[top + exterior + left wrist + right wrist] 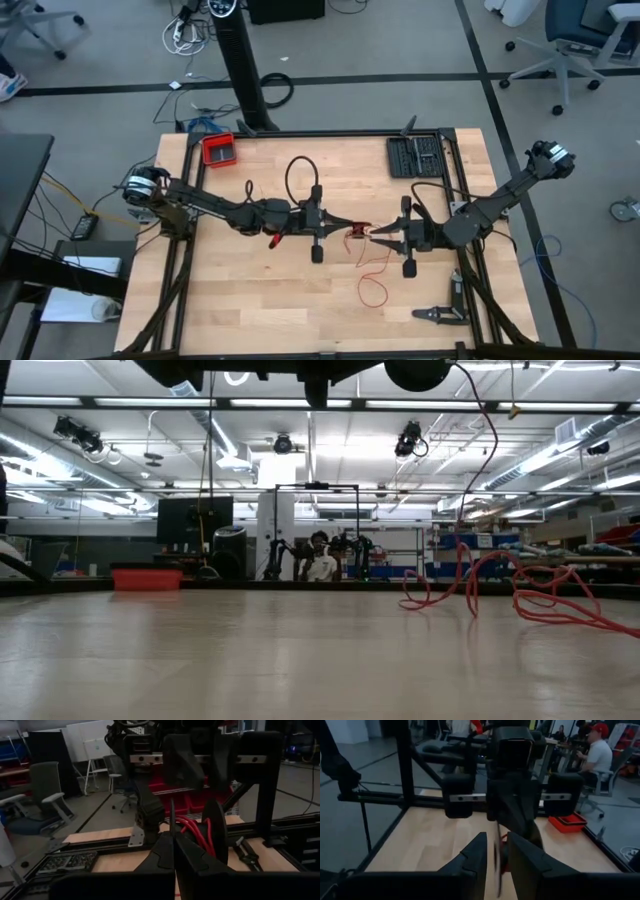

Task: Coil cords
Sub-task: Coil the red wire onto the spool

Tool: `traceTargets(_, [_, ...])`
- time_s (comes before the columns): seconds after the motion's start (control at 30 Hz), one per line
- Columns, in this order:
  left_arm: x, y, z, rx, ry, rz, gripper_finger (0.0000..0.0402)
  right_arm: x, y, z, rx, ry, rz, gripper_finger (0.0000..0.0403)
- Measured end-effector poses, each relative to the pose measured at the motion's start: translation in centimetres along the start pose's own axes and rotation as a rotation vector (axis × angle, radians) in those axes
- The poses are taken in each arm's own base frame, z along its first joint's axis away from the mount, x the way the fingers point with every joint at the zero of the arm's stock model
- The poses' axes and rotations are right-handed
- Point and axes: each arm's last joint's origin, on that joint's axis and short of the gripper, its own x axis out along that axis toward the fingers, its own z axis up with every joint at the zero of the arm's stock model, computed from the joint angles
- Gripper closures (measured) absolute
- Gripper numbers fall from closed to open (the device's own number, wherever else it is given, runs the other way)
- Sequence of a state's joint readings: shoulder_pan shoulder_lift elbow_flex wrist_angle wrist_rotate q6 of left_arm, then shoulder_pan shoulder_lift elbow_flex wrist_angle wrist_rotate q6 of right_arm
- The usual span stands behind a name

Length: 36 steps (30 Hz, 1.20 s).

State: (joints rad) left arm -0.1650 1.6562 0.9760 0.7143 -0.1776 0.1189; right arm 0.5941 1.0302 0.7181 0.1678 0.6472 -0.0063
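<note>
The red cord shows as a small coiled bundle (360,232) held above the table's middle, between my two grippers. Its free length hangs down to loose loops on the wood (375,290), seen in the low view as red loops (500,592) with one strand rising out of the picture. My left gripper (348,228) points toward the table's right edge and is shut at the bundle. My right gripper (373,233) faces it from the right, its fingers a little apart with the bundle (505,854) between them. My left gripper meets the coil's edge (181,824) with its shut fingertips, coming level from the table's left. Red strands arch away from just above the tips. The coil hangs clear of the table. My right gripper has the red bundle (505,851) between its two fingers, only near their free ends, coming almost level from the table's right. One finger (215,832) stands against the side of the coil. The rest of the cord hangs slack below to the table.
A red tray (219,150) sits at the far left and a black cable loop (300,178) lies behind the grippers. A black tool case (418,157) is at the far right, and a dark hand tool (440,314) near the right front corner. People sit beyond the table.
</note>
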Motion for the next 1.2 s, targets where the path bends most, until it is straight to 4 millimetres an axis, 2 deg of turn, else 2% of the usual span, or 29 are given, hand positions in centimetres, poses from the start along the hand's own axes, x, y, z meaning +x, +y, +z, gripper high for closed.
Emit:
traceTargets(0.6, [0.0, -0.2, 0.2, -0.03, -0.022, 0.001, 0.0401, 2.4, 0.1, -1.2, -0.014, 0.027, -0.035, 0.0332])
traceTargets(0.7, [0.0, -0.2, 0.3, -0.043, -0.026, 0.001, 0.0401, 2.5, 0.0, -1.2, -0.015, 0.03, -0.041, 0.0348])
traceTargets(0.83, [0.0, -0.2, 0.3, -0.05, -0.028, 0.004, 0.0401, 2.5, -0.1, -1.2, -0.022, 0.033, -0.042, 0.0393])
traceTargets(1.2, [-0.2, -0.2, 0.1, -0.046, 0.008, 0.006, 0.0398, 2.5, -0.1, -1.3, -0.029, 0.042, -0.051, 0.04])
